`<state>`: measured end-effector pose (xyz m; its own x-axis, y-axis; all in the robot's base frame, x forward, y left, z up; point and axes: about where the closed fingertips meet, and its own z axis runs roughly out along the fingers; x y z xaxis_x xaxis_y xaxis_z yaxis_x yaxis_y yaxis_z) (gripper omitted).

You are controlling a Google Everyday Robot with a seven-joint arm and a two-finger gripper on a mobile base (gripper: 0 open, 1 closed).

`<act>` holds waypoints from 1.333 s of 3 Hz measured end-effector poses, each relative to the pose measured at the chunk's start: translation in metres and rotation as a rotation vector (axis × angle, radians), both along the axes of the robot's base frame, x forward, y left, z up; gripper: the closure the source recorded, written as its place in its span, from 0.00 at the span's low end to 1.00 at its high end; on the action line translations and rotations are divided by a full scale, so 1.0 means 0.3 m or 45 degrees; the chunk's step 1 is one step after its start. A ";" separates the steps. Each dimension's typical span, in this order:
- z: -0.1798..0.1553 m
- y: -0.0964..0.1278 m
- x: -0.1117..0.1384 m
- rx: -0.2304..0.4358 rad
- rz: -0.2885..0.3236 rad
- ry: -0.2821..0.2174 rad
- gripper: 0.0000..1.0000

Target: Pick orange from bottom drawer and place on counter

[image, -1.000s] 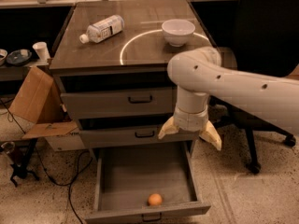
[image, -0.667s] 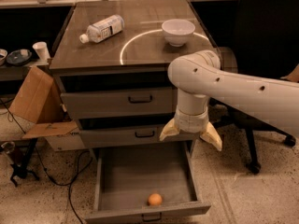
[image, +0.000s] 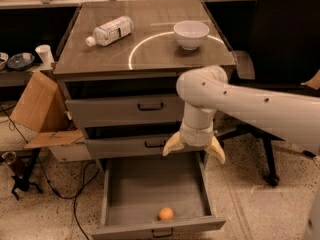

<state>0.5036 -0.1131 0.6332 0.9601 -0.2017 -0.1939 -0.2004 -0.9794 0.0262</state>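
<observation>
The orange (image: 166, 214) lies on the grey floor of the bottom drawer (image: 125, 194), near its front panel, a little right of centre. The drawer is pulled fully out. My gripper (image: 194, 150) hangs from the white arm above the drawer's back right part, in front of the middle drawer. Its two cream fingers (image: 172, 144) are spread wide apart and hold nothing. The orange is well below and to the front-left of the gripper. The counter (image: 145, 39) is the glossy top of the cabinet with a thin white arc.
A white bowl (image: 191, 34) and a lying plastic bottle (image: 110, 31) are on the counter. A black office chair (image: 280, 49) stands to the right. A cardboard box (image: 40, 109) and cables are on the floor to the left.
The arm and gripper have shifted slightly; the orange and drawer have not moved.
</observation>
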 end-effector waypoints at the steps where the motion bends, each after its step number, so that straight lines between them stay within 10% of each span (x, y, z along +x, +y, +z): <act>1: -0.186 0.058 0.050 0.117 0.102 -0.004 0.00; 3: -0.840 0.216 0.036 0.420 0.305 0.029 0.00; 4: -0.853 0.219 0.042 0.428 0.311 0.024 0.00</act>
